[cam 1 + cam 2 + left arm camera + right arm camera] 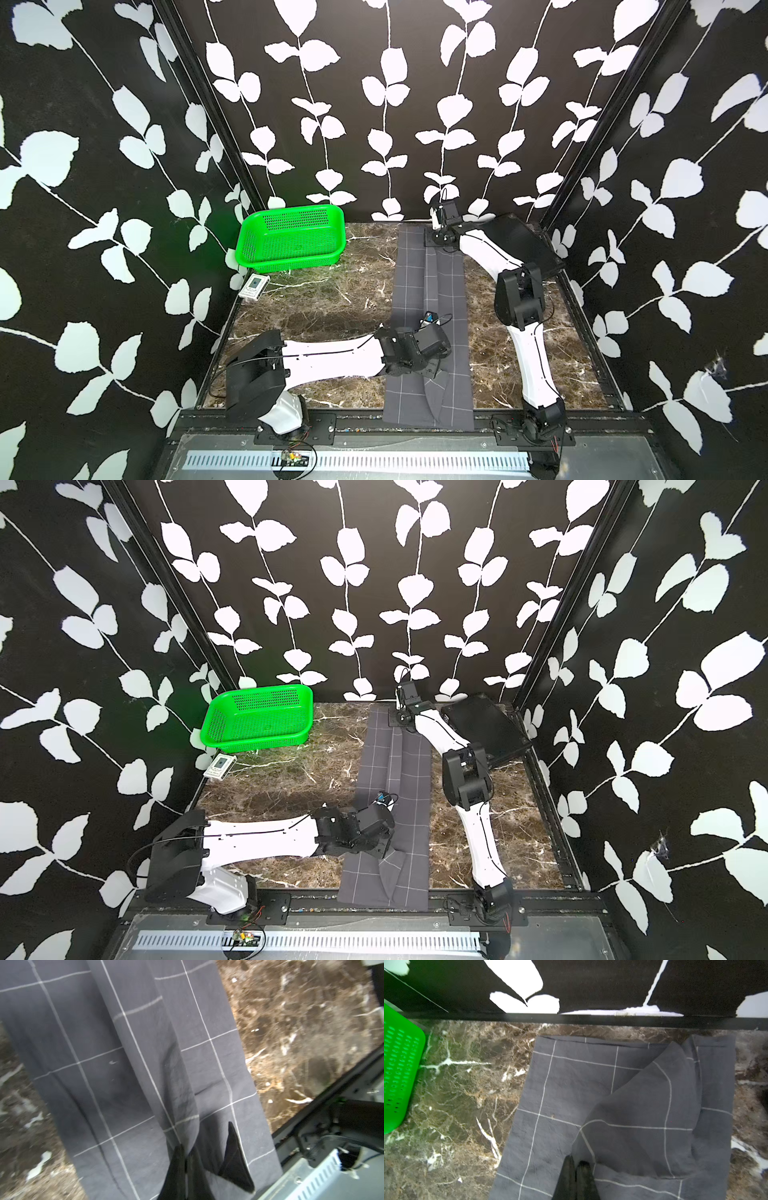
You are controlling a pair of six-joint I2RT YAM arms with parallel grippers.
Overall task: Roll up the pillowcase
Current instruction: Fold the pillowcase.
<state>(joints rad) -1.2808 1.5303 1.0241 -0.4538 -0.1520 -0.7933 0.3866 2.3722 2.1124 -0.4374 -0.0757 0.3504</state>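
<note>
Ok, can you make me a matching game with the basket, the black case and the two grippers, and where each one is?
Things:
1 basket
2 black case
3 left gripper
4 right gripper

Places:
A pinching the pillowcase at its near end
B far left corner
C pinching the pillowcase at its far end
D far right corner

Pairs: 1-B, 2-D, 3-A, 4-C

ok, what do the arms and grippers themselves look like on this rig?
Both match. The left arm and right arm have smooth white links between boxy black joint housings, with a thin black cable running along the white shells. The left gripper and right gripper have matte black, tapered fingers. No legible markings.
</note>
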